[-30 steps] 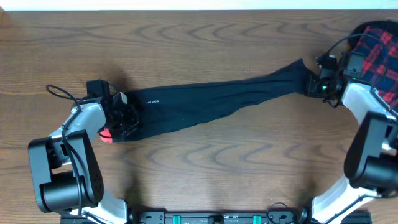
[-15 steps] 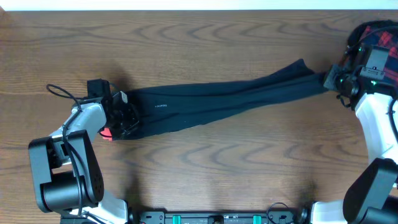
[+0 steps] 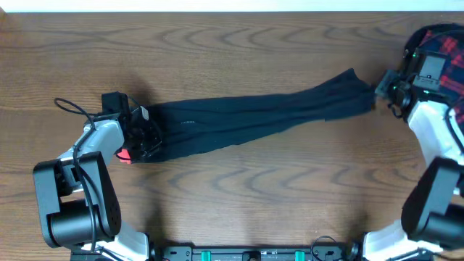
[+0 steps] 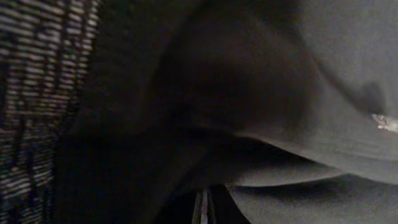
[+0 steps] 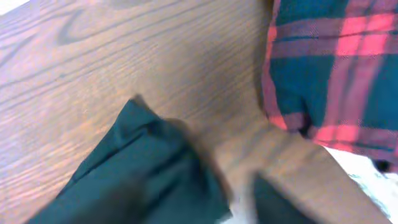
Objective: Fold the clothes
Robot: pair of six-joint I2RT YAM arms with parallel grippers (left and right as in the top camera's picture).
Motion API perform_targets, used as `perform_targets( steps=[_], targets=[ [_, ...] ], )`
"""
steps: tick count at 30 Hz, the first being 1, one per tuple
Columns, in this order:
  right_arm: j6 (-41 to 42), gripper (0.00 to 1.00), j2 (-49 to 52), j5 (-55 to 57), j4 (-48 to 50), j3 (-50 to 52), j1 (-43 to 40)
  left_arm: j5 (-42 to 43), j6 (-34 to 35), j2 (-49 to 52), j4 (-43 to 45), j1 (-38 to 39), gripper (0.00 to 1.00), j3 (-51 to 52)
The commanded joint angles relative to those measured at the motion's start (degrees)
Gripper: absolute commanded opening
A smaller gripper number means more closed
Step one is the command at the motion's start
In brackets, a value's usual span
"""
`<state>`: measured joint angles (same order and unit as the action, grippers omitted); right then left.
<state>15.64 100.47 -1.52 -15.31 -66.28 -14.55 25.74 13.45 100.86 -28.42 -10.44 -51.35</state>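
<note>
the left claw is clamping shut on the waistband end of the black trousers, its own camera showing nothing but dark cloth pressed close, while a sliver of red-orange edging is peeking out beside it in the overhead view. the right claw is hovering just beside the leg cuffs at the far end, and it is blurred in its own view, so whether its jaws are parted or closed cannot be told; the cuffs appear to be lying free on the worktop. between the two arms the trousers are lying in one long band across the wood, creased and narrowing toward the cuffs. a red-and-black plaid garment is sitting at the right edge, near the right claw. the step in hand looks to be straightening the legs ahead of a fold, and doing it well is probably coming down to keeping the waistband pinned, taking both cuffs together and carrying them over without snagging the plaid
</note>
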Motion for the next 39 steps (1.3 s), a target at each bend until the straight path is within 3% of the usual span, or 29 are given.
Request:
perform_targets(
  steps=[1,15,17,20,21,30,39],
  targets=[
    [1.5,0.99,4.1,-0.1,1.0,-0.5,-0.3,-7.0,-0.8,3.4,0.9,0.1,0.07,2.0],
    [-13.4,0.96,0.0,-6.3,-6.7,-0.5,-0.3,-7.0,-0.8,3.4,0.9,0.1,0.07,2.0],
    [-15.0,0.81,-0.5,-7.7,-6.6,-0.5,-0.3,-7.0,-0.8,3.4,0.9,0.1,0.07,2.0],
    [-15.3,0.38,0.0,-7.4,-6.6,-0.5,-0.6,-7.0,-0.8,3.4,0.9,0.1,0.07,2.0],
    [-15.3,0.31,0.3,-7.4,-6.3,-0.5,-0.9,-7.0,-0.8,3.4,0.9,0.1,0.06,2.0],
    [-15.3,0.46,5.0,-7.6,-2.9,-0.5,-3.1,-7.0,-0.8,3.4,0.9,0.1,0.07,2.0],
    [-15.5,0.41,9.4,-9.8,-0.1,-0.5,-3.1,-7.0,-0.8,3.4,0.7,0.1,0.07,2.0]
  ],
)
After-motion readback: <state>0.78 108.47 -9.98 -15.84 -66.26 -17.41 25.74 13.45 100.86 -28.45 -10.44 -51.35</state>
